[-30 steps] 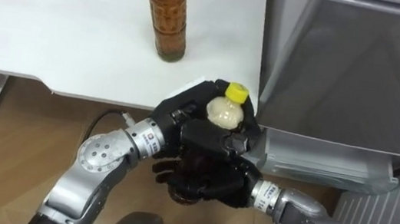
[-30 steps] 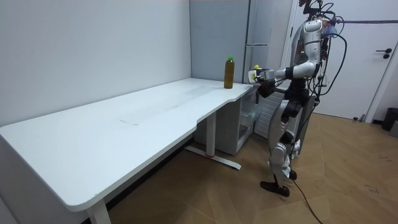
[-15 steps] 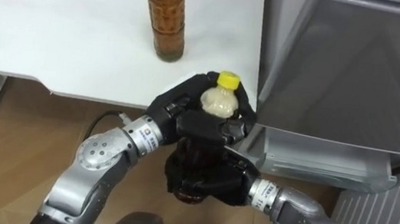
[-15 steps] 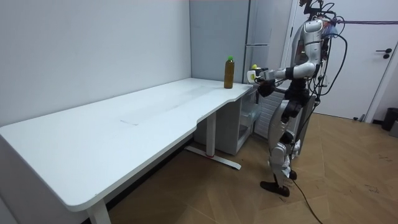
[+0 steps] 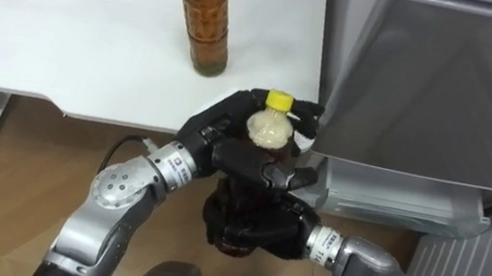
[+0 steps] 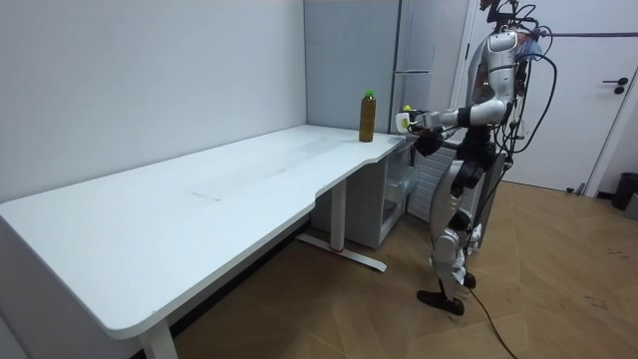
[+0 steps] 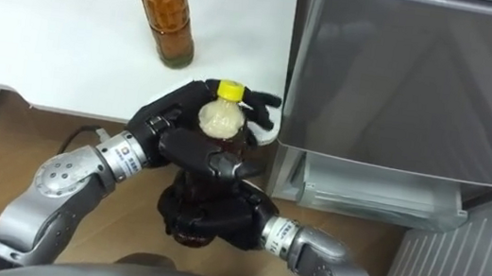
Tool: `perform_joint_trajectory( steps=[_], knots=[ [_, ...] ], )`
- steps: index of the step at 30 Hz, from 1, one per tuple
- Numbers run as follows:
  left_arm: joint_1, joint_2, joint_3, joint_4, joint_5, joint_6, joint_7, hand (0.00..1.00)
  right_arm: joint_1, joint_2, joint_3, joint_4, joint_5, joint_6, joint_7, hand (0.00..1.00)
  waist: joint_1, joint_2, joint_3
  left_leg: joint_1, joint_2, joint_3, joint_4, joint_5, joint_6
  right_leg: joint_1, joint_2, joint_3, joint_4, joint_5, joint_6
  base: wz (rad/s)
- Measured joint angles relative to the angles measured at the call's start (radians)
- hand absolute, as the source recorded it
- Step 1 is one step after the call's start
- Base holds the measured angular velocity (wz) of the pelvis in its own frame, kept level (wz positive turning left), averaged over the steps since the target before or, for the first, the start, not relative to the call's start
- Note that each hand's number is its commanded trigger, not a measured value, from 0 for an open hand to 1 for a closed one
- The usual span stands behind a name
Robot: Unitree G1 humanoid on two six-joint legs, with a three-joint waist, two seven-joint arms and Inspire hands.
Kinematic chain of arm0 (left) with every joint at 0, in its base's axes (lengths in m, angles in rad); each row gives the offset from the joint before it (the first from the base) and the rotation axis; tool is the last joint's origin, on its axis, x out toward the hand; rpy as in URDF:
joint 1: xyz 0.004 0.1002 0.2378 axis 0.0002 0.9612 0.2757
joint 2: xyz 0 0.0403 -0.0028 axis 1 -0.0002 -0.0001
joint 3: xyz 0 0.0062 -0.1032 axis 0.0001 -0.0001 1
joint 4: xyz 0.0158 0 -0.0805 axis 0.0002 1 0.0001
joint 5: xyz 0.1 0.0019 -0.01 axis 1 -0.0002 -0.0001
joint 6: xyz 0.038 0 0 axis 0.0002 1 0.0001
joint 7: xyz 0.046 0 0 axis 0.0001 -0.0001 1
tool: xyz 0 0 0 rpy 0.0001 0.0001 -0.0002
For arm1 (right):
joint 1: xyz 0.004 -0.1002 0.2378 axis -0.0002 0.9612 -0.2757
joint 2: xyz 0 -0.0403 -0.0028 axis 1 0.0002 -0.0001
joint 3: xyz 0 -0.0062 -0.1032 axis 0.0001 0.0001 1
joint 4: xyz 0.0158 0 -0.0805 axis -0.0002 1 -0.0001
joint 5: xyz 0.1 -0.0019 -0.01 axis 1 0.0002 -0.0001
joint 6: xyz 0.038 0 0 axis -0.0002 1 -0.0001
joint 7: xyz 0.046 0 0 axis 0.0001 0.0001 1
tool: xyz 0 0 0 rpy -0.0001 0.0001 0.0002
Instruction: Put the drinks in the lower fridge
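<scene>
The left hand [image 5: 225, 141] and right hand [image 5: 257, 231] were both curled round the yellow-capped bottle [image 5: 270, 130] just off the table's [image 5: 70, 29] near right corner, where one hand loosening early could have dropped it.

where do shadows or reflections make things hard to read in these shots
Left eye view: the dark left hand and right hand blend with the held bottle, only its yellow cap and pale neck standing out; the fridge door shows soft grey reflections. Room view: even light, shadow under the table.
</scene>
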Motion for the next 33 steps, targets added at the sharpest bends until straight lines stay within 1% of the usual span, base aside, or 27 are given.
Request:
perform_joint_trajectory(
  steps=[3,6,7,8,9,10,13,15,17,21,24,26,29,32,33],
  knots=[
    [-0.02,0.001,0.0,-0.004,0.001,-0.001,0.001,0.0,0.002,-0.001,0.0,0.003,0.013,0.0,0.008,1.0,0.001,0.0,0.0,0.007,-0.001,-0.001,0.0,0.0,0.0,0.003,0.0,0.0,0.0,0.0,0.0,0.0],
    [-0.041,0.002,0.002,-0.012,-0.001,-0.011,0.013,0.0,0.002,-0.002,-0.001,0.021,0.025,0.001,0.012,1.0,0.003,0.001,0.0003,0.015,0.0,-0.001,-0.002,0.0,0.0,0.01,0.0,0.002,0.0,0.0,0.0,0.0],
    [-0.052,0.002,0.002,-0.015,-0.001,-0.027,0.014,0.0,0.002,-0.004,-0.002,0.038,0.025,0.001,0.012,1.0,0.003,0.001,0.0006,0.016,0.0,-0.001,-0.003,0.0,0.0,0.014,0.0,0.002,0.0,0.0,0.0,0.0],
    [-0.058,0.002,0.003,-0.018,-0.001,-0.034,0.015,0.0,0.003,-0.004,-0.003,0.049,0.025,0.001,0.011,1.0,0.004,0.001,0.0006,0.017,0.0,-0.001,-0.003,0.0,0.0,0.015,0.0,0.002,0.0,0.0,0.0,0.0],
    [-0.07,0.002,0.003,-0.023,-0.002,-0.052,0.018,0.0,0.003,-0.007,-0.003,0.061,0.025,0.002,0.01,1.0,0.005,0.002,0.0011,0.017,0.0,-0.001,-0.003,0.0,0.0,0.015,0.0,0.003,0.0,0.0,0.0,0.0],
    [-0.076,0.002,0.005,-0.031,-0.002,-0.061,0.02,0.0,0.005,-0.014,-0.001,0.063,0.024,0.004,0.009,1.0,0.006,0.003,0.0017,0.017,-0.001,-0.002,-0.003,0.0,0.0,0.015,0.0,0.004,0.0,0.0,0.0,0.0],
    [-0.076,0.002,0.008,-0.085,-0.014,-0.064,0.021,0.0,0.006,-0.022,-0.004,0.063,0.024,0.018,0.006,1.0,0.007,0.002,0.0018,0.017,0.001,0.004,-0.003,0.0,0.0,0.012,0.001,0.009,0.0,0.0,0.0,-0.04],
    [-0.076,0.001,0.013,-0.134,-0.022,-0.067,0.022,0.0,0.006,-0.022,-0.008,0.064,0.024,0.019,0.003,1.0,0.007,0.003,0.0017,0.017,0.002,0.01,-0.003,0.0,0.0,0.006,0.002,0.017,0.001,0.0,0.0,-0.1],
    [-0.076,-0.001,0.023,-0.185,-0.024,-0.078,0.025,0.0,0.006,-0.022,-0.009,0.064,0.024,0.019,-0.004,1.0,0.007,0.003,0.0015,0.019,0.002,0.017,-0.008,0.0,0.0,0.003,0.001,0.026,0.002,0.0,0.0,-0.11],
    [-0.076,0.0,0.032,-0.21,-0.044,-0.096,0.044,0.0,0.006,-0.024,-0.011,0.064,0.025,0.019,-0.01,1.0,0.006,0.004,0.002,0.026,0.002,0.02,-0.014,0.0,0.0,0.006,0.001,0.028,0.002,0.0,0.0,-0.03],
    [-0.076,-0.001,0.039,-0.21,-0.043,-0.098,0.064,0.0,0.006,-0.024,-0.011,0.064,0.025,0.019,-0.035,1.0,0.006,0.008,0.0049,0.034,0.001,0.019,-0.018,0.0,0.0,0.016,0.001,0.027,0.0,0.0,0.0,0.0],
    [-0.076,-0.001,0.043,-0.223,-0.043,-0.098,0.084,0.0,0.005,-0.023,-0.012,0.063,0.025,0.019,-0.039,1.0,0.007,0.01,0.0044,0.038,0.001,0.019,-0.02,0.0,0.0,0.018,0.001,0.028,-0.001,0.0,0.0,0.0],
    [-0.078,-0.002,0.066,-0.286,-0.037,-0.103,0.12,0.0,0.005,-0.022,-0.02,0.062,0.024,0.019,-0.044,1.0,0.007,0.012,0.0049,0.035,0.001,0.011,-0.015,0.0,0.0,0.019,0.002,0.024,-0.002,0.0,0.0,0.05],
    [-0.086,-0.006,0.106,-0.328,-0.038,-0.136,0.174,0.0,0.006,-0.021,-0.031,0.068,0.024,0.019,-0.063,1.0,0.007,0.021,0.0063,0.041,0.0,0.007,-0.013,0.0,0.0,0.024,0.002,0.024,-0.002,0.0,0.0,0.01],
    [-0.086,-0.009,0.112,-0.333,-0.039,-0.137,0.181,0.0,0.007,-0.021,-0.032,0.068,0.024,0.019,-0.067,1.0,0.007,0.021,0.0061,0.042,0.0,0.007,-0.013,0.0,0.0,0.025,0.002,0.024,-0.001,0.0,0.0,0.0]
  ],
)
